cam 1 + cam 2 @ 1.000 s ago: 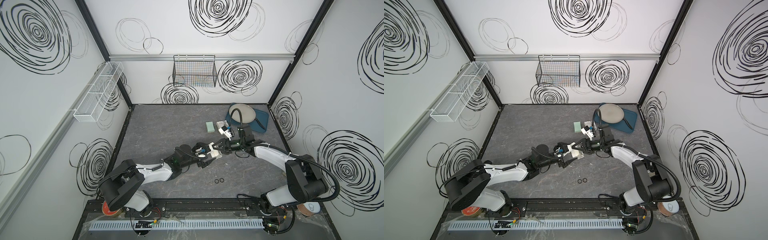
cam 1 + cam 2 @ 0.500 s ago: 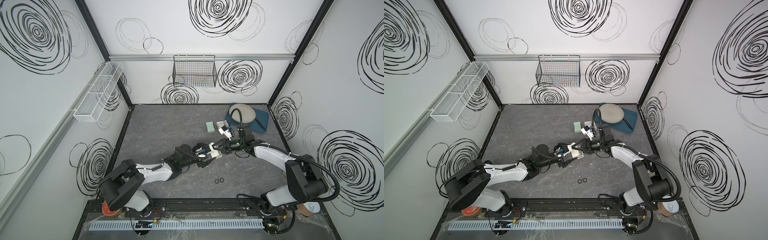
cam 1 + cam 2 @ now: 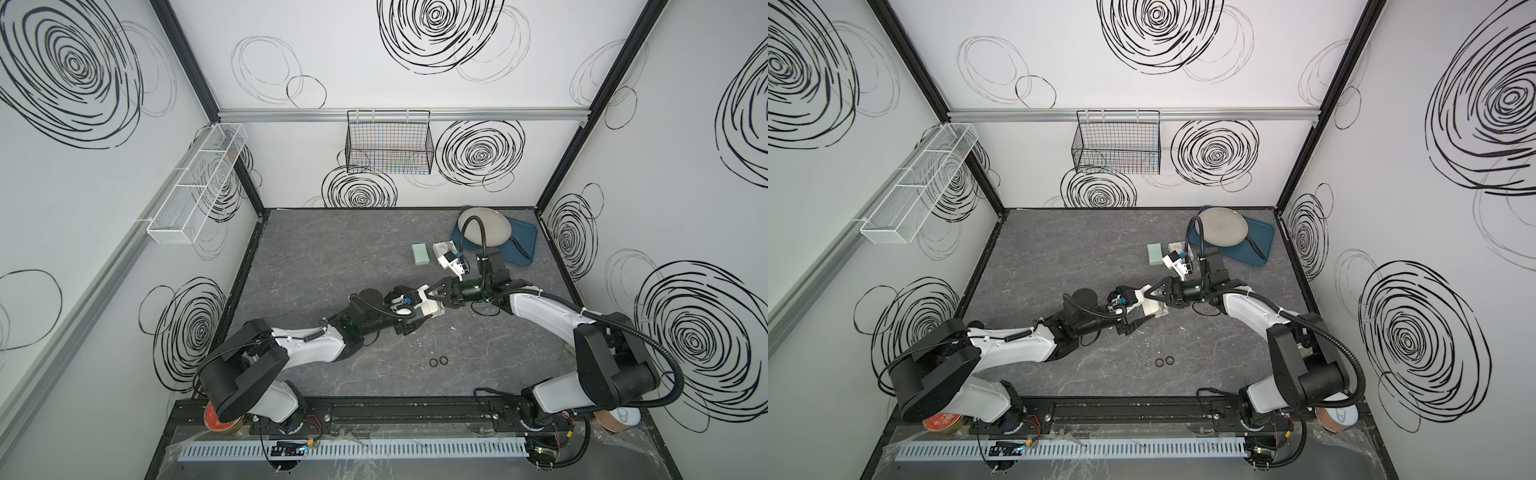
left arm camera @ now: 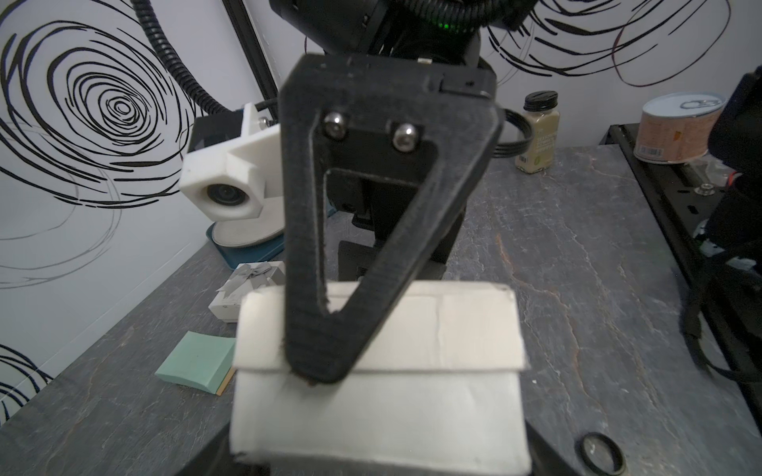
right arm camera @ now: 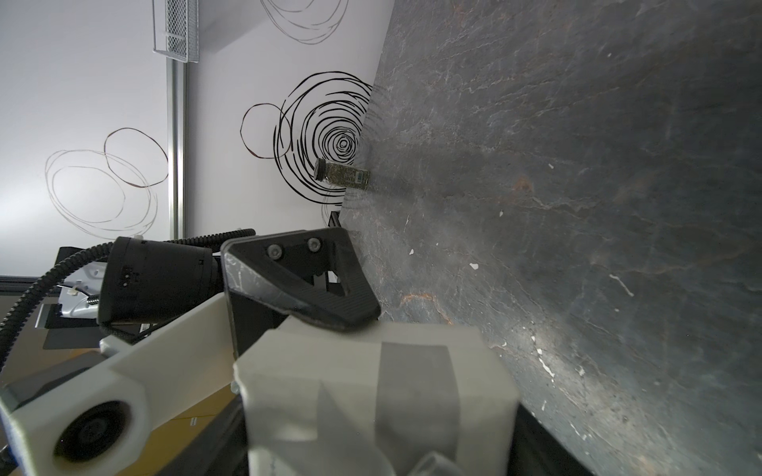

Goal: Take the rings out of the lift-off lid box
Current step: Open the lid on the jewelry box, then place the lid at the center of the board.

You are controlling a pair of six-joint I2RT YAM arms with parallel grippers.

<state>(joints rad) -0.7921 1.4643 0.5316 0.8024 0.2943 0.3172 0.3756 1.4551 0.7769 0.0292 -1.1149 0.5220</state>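
White walls (image 3: pixel 415 62) with black swirls are enclosing a grey marbled worktop (image 3: pixel 332 257). Above its middle we are holding the lift-off lid box (image 5: pixel 309 371) between both arms. Our left end effector (image 3: pixel 1144 311) is clenching the base (image 4: pixel 412 412). Our right end effector (image 3: pixel 440 299) is grasping the lid (image 4: pixel 453 329), with one finger lying flat across it and the tip at the seam. The lid is still sitting on the base, and its grey ribbon (image 5: pixel 416 391) is showing in the right wrist view.

The rings (image 3: pixel 433 362) are lying in a short row near the worktop's front edge, well apart from the box. Two black ones are showing clearly. The pale ones beside them are too faint to count. We cannot see inside the box.

Even with rings already lying out, we are judging the removal from this box still to come. The step in hand appears to be handling the closed box. The next move is calling for one of two actions:
- a straight pull along the box axis to part lid from base and check for rings;
- lowering the box onto the worktop clear of the ring row.
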